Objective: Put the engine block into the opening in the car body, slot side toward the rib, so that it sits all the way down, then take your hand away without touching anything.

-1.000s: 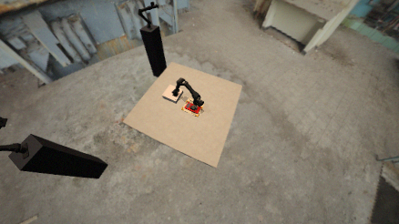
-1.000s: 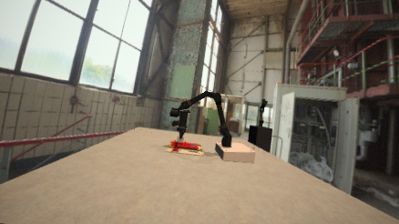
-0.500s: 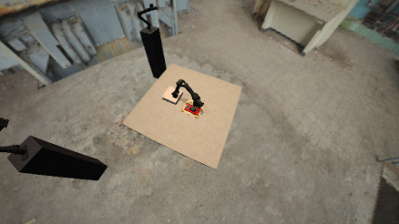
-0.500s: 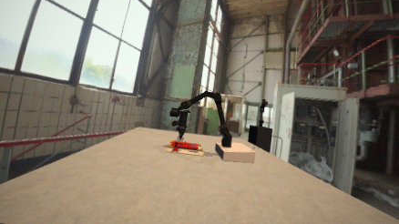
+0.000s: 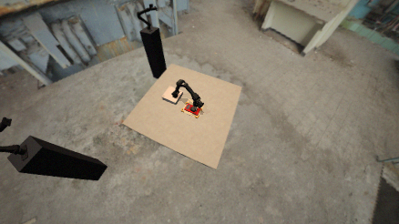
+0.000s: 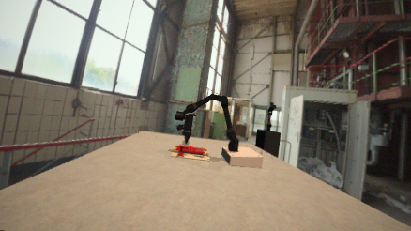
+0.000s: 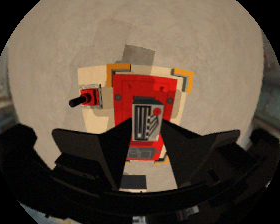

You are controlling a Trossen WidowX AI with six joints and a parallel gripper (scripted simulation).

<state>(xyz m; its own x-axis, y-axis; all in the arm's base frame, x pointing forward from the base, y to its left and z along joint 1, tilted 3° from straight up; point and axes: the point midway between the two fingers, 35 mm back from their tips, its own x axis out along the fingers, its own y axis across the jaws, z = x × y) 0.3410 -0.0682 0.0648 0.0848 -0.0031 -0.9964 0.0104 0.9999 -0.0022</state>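
Note:
The red car body (image 5: 187, 107) (image 6: 196, 150) (image 7: 125, 90) lies on a pale board with orange corner brackets. My gripper (image 5: 195, 107) (image 6: 187, 142) (image 7: 146, 121) points down over it and is shut on the grey engine block (image 7: 140, 122). The block has dark slots and a small red round mark on its top. It covers most of the opening in the wrist view; a dark strip of the opening shows at its far edge. The rib is hidden, and I cannot tell how deep the block sits.
A red piece with a black handle (image 7: 80, 100) stands on the pale board (image 7: 92, 76), left of the car body in the wrist view. An orange bracket (image 7: 119, 67) stands at the board's far side. The arm's pinkish base block (image 5: 168, 96) (image 6: 249, 159) is nearby.

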